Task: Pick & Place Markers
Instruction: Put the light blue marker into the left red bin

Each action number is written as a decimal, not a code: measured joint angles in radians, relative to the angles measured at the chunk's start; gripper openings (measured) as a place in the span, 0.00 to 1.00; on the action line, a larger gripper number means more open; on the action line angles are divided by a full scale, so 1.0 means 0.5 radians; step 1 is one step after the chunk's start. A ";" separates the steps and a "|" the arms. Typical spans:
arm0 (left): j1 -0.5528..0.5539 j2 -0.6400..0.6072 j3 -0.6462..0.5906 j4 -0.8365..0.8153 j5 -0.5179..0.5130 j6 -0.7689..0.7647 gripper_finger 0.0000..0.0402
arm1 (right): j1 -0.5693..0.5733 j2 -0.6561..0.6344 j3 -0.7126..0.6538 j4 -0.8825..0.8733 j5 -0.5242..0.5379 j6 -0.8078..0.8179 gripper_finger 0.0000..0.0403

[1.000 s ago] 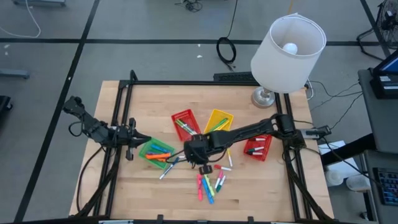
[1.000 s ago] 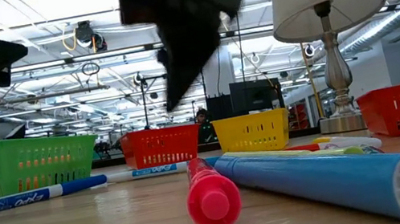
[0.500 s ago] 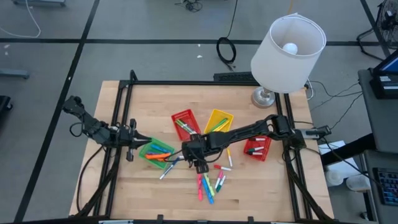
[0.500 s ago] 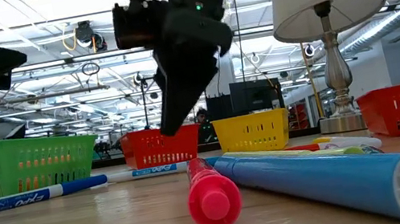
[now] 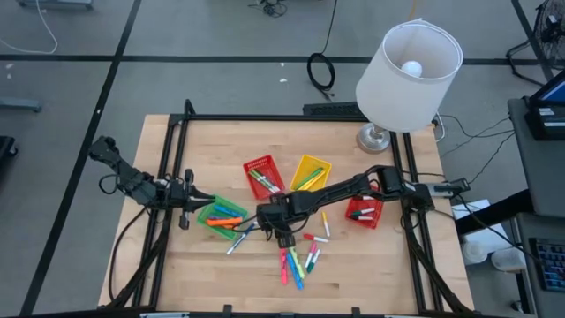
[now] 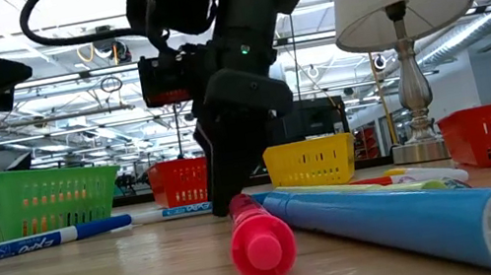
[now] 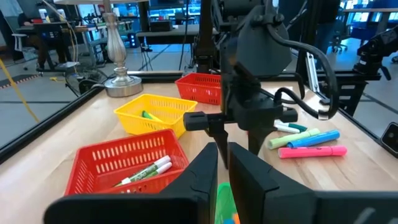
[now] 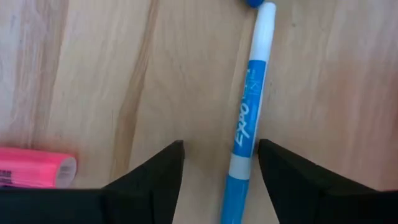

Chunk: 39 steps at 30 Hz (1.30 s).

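With the right pincer (image 8: 221,171) spread wide, low over the tabletop (image 5: 371,274) astride a blue marker (image 8: 247,118) lying off-centre toward one finger, closing may nudge it aside

I count four mesh baskets on my desk (image 5: 353,265): one green basket (image 5: 221,216) on the left, one red basket (image 5: 264,176) and one yellow basket (image 5: 311,172) side by side in the middle, and a second red basket (image 5: 365,210) on the right. One lamp (image 5: 408,66) stands at the far right corner. Loose markers (image 5: 297,261) lie near the front, about eight, though overlaps keep me from an exact number. I have two claws: my left claw (image 5: 205,198) and my right claw (image 5: 281,232).
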 joint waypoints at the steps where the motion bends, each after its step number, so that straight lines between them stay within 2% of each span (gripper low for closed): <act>1: 0.000 -0.001 0.000 0.000 0.001 -0.001 0.12 | -0.003 0.012 0.002 -0.001 -0.004 0.000 0.49; 6: 0.000 0.000 0.000 0.002 0.001 -0.005 0.12 | -0.003 0.021 0.004 -0.018 -0.003 -0.068 0.41; 14: 0.000 0.000 0.000 0.001 0.001 -0.005 0.12 | -0.003 0.025 -0.012 -0.020 0.008 -0.084 0.14; 18: 0.000 -0.001 0.000 0.002 0.001 -0.014 0.12 | -0.011 0.025 -0.109 0.055 0.007 -0.120 0.04; 21: 0.000 -0.001 0.000 0.002 0.001 -0.014 0.12 | -0.022 0.025 -0.166 0.047 0.023 -0.111 0.04; 25: 0.000 -0.001 0.000 0.002 0.001 -0.013 0.12 | -0.017 0.024 -0.182 0.009 0.169 -0.101 0.04; 36: 0.000 0.004 0.001 0.012 0.004 -0.023 0.12 | 0.032 -0.274 -0.196 -0.067 0.625 0.058 0.04; 39: 0.000 0.014 0.001 0.008 0.003 -0.042 0.12 | 0.075 -0.378 -0.191 -0.043 0.673 0.103 0.04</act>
